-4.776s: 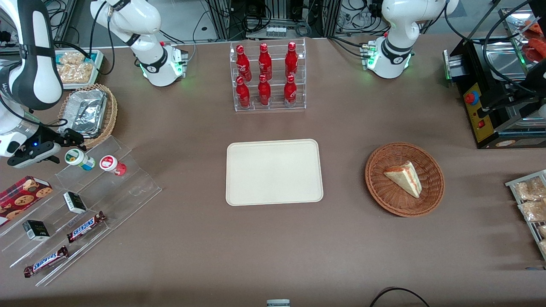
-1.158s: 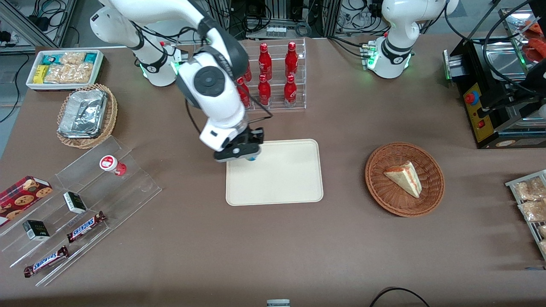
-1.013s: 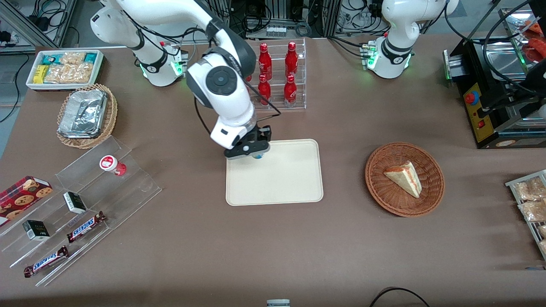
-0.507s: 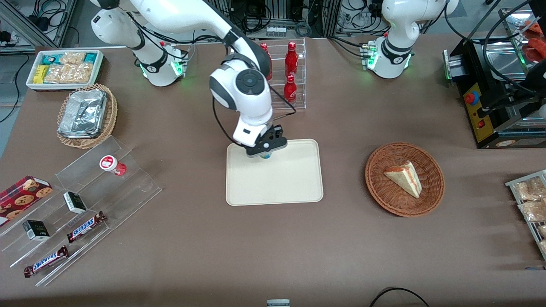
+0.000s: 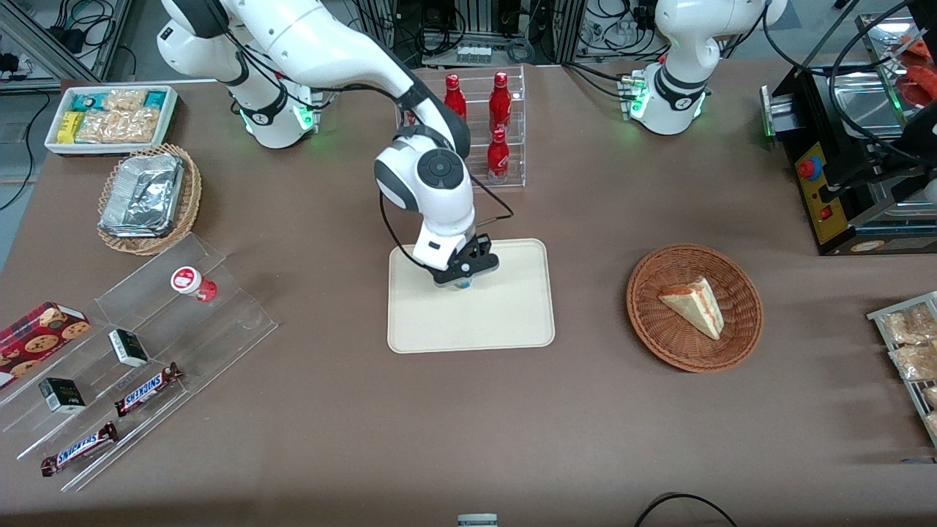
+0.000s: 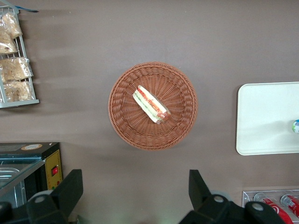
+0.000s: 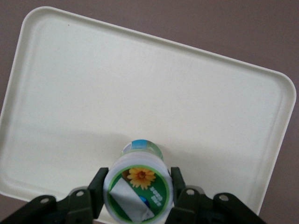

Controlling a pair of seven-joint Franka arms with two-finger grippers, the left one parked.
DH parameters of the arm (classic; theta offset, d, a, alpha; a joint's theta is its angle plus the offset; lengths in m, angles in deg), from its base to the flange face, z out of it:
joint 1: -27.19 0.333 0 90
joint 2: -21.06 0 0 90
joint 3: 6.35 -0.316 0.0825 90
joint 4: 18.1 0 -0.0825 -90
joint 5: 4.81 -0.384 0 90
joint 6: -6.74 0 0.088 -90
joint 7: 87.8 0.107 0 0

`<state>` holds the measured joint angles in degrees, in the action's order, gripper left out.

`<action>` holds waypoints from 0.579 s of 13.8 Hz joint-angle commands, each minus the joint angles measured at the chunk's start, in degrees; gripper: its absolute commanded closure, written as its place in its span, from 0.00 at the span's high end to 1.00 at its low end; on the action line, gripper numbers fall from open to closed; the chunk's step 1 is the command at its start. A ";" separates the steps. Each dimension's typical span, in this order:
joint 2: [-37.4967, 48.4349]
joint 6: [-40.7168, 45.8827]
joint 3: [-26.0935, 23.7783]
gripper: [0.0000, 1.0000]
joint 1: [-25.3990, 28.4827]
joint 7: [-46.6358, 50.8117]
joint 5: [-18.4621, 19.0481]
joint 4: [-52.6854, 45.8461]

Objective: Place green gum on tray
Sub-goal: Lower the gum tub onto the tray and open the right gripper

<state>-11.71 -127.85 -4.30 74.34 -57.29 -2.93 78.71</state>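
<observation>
The green gum (image 7: 138,192) is pinched at its lid between the jaws of the gripper (image 5: 464,274) and is held over the tray (image 5: 505,322), in the part nearer the bottle rack (image 5: 492,139). It is best lowered upright until its base is seated flat, and only then should the jaws be spread.
</observation>
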 commanded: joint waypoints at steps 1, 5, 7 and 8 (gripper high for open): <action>-1.68 -0.33 0.06 0.00 0.05 0.77 1.28 -1.89; -1.87 -0.24 0.06 0.00 0.13 9.90 1.37 -1.71; -2.04 -0.33 0.06 0.00 0.22 10.35 1.28 -1.71; -2.22 -0.24 0.06 0.00 0.22 10.44 1.28 -1.62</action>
<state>-12.78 -127.93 -4.30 74.41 -48.83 -2.92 78.67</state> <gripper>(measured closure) 0.410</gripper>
